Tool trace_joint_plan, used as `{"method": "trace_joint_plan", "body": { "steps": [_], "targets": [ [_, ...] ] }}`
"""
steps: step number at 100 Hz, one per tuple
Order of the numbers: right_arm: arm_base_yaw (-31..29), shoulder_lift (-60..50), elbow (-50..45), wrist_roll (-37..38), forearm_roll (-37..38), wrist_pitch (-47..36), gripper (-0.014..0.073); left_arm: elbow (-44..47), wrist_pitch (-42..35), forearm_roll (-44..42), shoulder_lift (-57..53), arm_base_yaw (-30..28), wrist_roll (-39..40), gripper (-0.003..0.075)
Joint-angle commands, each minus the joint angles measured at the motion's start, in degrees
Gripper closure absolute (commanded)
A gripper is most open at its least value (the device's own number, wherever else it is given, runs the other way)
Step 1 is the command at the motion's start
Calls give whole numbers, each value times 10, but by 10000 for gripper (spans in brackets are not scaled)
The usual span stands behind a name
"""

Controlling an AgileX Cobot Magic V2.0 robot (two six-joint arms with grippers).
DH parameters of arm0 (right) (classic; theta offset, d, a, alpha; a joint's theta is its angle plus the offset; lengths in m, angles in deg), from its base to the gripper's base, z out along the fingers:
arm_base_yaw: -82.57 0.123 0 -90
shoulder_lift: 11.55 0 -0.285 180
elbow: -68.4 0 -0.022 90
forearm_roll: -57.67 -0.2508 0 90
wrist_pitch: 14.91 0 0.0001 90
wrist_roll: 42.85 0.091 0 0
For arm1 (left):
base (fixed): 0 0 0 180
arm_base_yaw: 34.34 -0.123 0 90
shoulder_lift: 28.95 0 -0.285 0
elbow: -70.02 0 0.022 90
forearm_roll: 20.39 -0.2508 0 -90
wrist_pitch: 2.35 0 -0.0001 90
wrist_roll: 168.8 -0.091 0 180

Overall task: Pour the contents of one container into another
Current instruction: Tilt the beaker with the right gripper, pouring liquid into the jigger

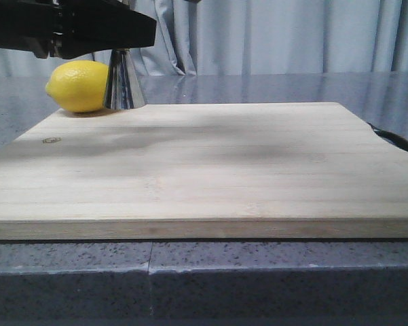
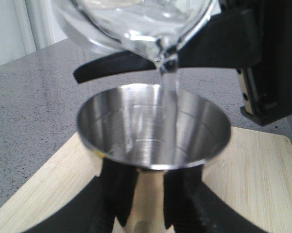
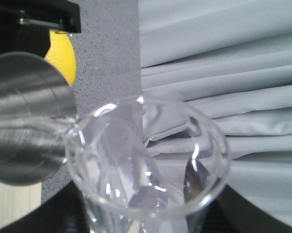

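Grey curtain behind your cutting board (image 1: 190,170). Beaker (image 2: 136,24) tipped, lip down over upright jigger (image 2: 153,128). Left gripper (image 2: 146,204) clenches jigger; right gripper (image 3: 146,218) clenches beaker. No legible writing.

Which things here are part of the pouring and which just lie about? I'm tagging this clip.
In use:
glass beaker, tipped, liquid streaming out
steel jigger, catching it
left gripper, holding the jigger
right gripper, holding the beaker

Lying about:
lemon
wooden board
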Motion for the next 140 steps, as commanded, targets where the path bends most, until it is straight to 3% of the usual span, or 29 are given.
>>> {"method": "trace_joint_plan", "body": {
  "steps": [1,140],
  "targets": [
    [0,-22,22,-3,33,-17,314,-15,58,48,-26,4,4,502],
    [0,-22,22,-3,164,-22,314,-15,58,48,-26,4,4,502]
  ]
}}
